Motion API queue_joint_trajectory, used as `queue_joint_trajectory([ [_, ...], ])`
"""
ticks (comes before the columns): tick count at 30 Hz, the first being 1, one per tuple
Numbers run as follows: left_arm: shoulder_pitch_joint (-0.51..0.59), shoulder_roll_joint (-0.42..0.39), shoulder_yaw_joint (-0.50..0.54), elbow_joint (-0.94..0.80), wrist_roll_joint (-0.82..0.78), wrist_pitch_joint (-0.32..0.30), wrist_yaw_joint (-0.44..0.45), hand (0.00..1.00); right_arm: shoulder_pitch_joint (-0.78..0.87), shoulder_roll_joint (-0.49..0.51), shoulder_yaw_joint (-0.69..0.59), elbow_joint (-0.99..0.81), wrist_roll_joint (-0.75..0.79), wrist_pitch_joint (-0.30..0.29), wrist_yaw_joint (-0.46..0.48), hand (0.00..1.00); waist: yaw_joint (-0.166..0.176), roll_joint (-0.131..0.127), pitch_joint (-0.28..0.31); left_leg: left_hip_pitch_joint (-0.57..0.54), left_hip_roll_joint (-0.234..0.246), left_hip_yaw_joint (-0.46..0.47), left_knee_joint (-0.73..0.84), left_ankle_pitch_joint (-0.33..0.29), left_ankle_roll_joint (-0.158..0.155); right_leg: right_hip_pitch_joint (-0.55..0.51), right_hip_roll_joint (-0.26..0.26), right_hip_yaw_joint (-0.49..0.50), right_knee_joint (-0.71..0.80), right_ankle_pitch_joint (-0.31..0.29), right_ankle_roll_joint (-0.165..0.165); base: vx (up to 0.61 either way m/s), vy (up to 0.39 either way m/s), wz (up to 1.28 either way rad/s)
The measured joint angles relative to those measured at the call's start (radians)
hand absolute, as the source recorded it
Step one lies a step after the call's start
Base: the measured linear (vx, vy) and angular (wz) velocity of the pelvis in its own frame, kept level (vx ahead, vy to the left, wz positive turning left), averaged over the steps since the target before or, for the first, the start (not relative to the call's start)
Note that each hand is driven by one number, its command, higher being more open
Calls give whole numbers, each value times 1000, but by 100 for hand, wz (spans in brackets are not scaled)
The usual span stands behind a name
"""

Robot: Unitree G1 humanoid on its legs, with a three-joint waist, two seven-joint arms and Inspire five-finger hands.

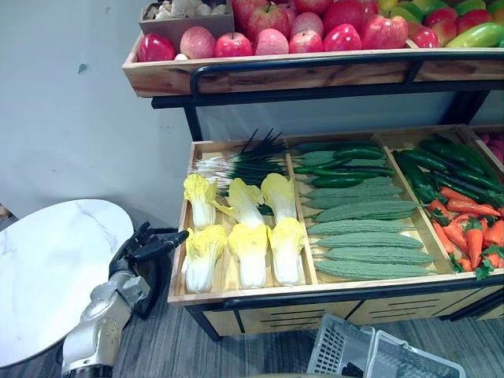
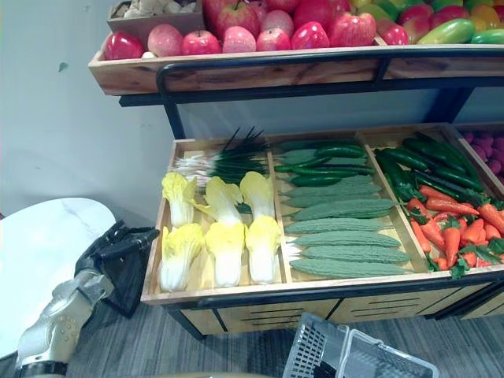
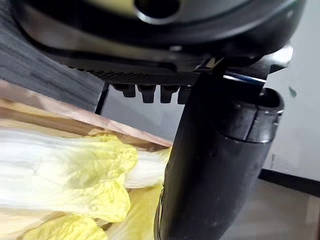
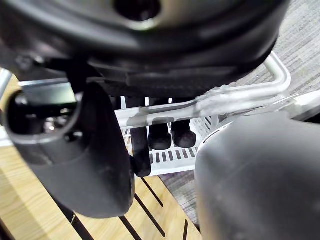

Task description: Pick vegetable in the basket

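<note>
Here, at a two-tier produce stand, the robot's left hand (image 1: pixel 146 253) hovers just beside the left wall of the lower wooden tray (image 1: pixel 236 295). Its fingers are loosely extended toward the nearest cabbage and it holds nothing. The cabbages (image 1: pixel 250 250), pale yellow and white, lie in two rows in the tray's left compartment, with spring onions (image 1: pixel 244 161) behind them. Bumpy green gourds (image 1: pixel 366 236) and cucumbers (image 1: pixel 339 161) fill the middle compartment, and carrots (image 1: pixel 468 228) lie to the right. Red apples (image 1: pixel 272 39) line the upper shelf. In its wrist view, the right hand (image 4: pixel 85 160) has its fingers hooked round the plastic handle (image 4: pixel 235 97) of a white plastic basket (image 1: pixel 346 350), which sits low in front of the stand. A round white table (image 1: pixel 47 268) stands to the left.
</note>
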Motion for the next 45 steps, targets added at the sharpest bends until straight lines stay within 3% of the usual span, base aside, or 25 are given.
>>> queue_joint_trajectory([
  [10,-54,44,-58,73,75,18,-124,100,-3,-17,0,-19,0,10,20,0,-10,14,8,1,4,17,0,1,-2,-6,4,10,0,1,-2,-14,-35,-3],
  [23,-160,90,-124,107,85,22,-160,100,-3,-19,0,-32,1,15,26,0,-13,16,10,-4,5,29,0,2,-3,-21,5,22,9,1,-2,-18,-35,-2],
  [31,-166,90,-130,123,98,54,-194,100,-2,-19,0,-35,22,15,26,0,-24,15,11,0,5,42,0,2,-3,-22,6,31,9,1,-2,-15,-40,-4],
  [45,-190,89,-171,178,173,58,-220,100,-10,-18,-3,-38,38,6,27,0,-25,12,42,-3,6,44,0,2,-3,-24,7,32,10,1,-2,-17,-45,0],
])
